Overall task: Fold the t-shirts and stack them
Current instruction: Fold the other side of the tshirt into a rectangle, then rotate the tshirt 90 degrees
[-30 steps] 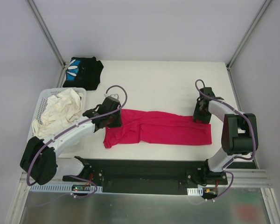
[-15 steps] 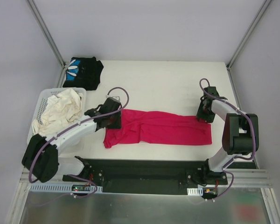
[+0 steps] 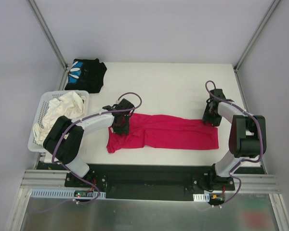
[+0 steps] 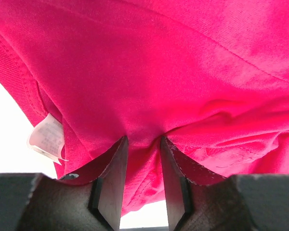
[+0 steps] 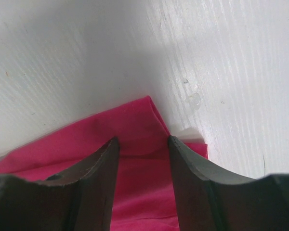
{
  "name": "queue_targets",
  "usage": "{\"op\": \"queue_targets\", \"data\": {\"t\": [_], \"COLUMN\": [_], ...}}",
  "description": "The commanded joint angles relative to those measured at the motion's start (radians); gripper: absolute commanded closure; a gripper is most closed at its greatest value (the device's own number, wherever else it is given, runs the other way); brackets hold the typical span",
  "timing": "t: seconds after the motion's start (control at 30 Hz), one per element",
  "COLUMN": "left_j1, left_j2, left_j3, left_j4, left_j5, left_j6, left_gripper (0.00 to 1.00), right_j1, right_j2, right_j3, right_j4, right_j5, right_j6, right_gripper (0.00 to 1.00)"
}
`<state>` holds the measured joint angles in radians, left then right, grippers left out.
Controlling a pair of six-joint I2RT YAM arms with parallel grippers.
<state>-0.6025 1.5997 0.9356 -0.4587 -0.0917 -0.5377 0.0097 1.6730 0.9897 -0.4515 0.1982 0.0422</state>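
The magenta-red t-shirt (image 3: 168, 132) lies flat on the white table as a long folded strip. My left gripper (image 3: 121, 124) is pressed onto its left end. In the left wrist view the jaws (image 4: 143, 140) stand a little apart, open, with a ridge of the red cloth (image 4: 159, 62) in the gap. My right gripper (image 3: 211, 118) is at the strip's far right corner. It is open, with its fingers astride that corner (image 5: 86, 139) and low over the table. The black t-shirt (image 3: 85, 74) with a blue-and-white print lies folded at the back left.
A white lattice basket (image 3: 42, 107) holding cream cloth (image 3: 60, 113) stands at the left edge, close to my left arm. A white care label (image 4: 47, 137) shows at the red shirt's collar. Bare white table (image 3: 168, 86) lies behind the strip.
My left arm has folded its elbow in, and its gripper has shifted slightly right on the shirt's left end. My right gripper has moved a little right and back, then stopped. The shirt has not moved.
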Motion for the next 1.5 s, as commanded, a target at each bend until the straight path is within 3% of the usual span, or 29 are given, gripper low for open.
{"op": "queue_targets", "data": {"t": [0.0, 0.5, 0.73, 0.8, 0.93, 1.03, 1.1, 1.2, 1.37, 1.47], "left_j1": [0.0, 0.032, 0.04, 0.041, 0.041, 0.04, 0.04, 0.041, 0.04, 0.04], "left_j2": [0.005, 0.098, 0.095, 0.097, 0.086, 0.072, 0.06, 0.043, 0.002, 0.003], "left_j3": [-0.011, 0.111, 0.095, 0.085, 0.071, 0.071, 0.066, 0.059, 0.014, 0.012], "left_j4": [-0.037, -0.074, -0.072, -0.071, -0.058, -0.044, -0.035, -0.015, 0.032, 0.045], "left_j5": [-0.016, -0.003, -0.005, -0.011, -0.058, -0.101, -0.123, -0.134, -0.132, -0.144], "left_j6": [-0.07, -0.031, -0.016, -0.016, -0.01, -0.004, -0.004, -0.008, -0.01, -0.002], "left_gripper": [0.68, 0.69, 0.69, 0.69, 0.69, 0.69, 0.69, 0.69, 0.69, 0.69], "right_j1": [-0.008, -0.007, -0.007, -0.008, -0.007, -0.007, -0.007, -0.005, -0.008, 0.042], "right_j2": [-0.038, -0.073, -0.045, -0.024, -0.006, 0.133, 0.232, 0.318, 0.232, 0.14], "right_j3": [0.024, -0.019, 0.015, 0.075, 0.18, 0.404, 0.621, 0.742, 0.633, 0.523], "right_j4": [-0.022, -0.085, -0.082, -0.093, -0.067, -0.122, -0.275, -0.407, -0.345, -0.331], "right_j5": [0.006, 0.007, 0.03, 0.056, -0.051, -0.314, -0.289, -0.22, -0.339, -0.283], "right_j6": [-0.01, 0.012, 0.001, -0.013, -0.085, -0.247, -0.315, -0.355, -0.268, -0.228], "right_gripper": [0.52, 0.52, 0.52, 0.52, 0.52, 0.49, 0.48, 0.47, 0.44, 0.44]}}
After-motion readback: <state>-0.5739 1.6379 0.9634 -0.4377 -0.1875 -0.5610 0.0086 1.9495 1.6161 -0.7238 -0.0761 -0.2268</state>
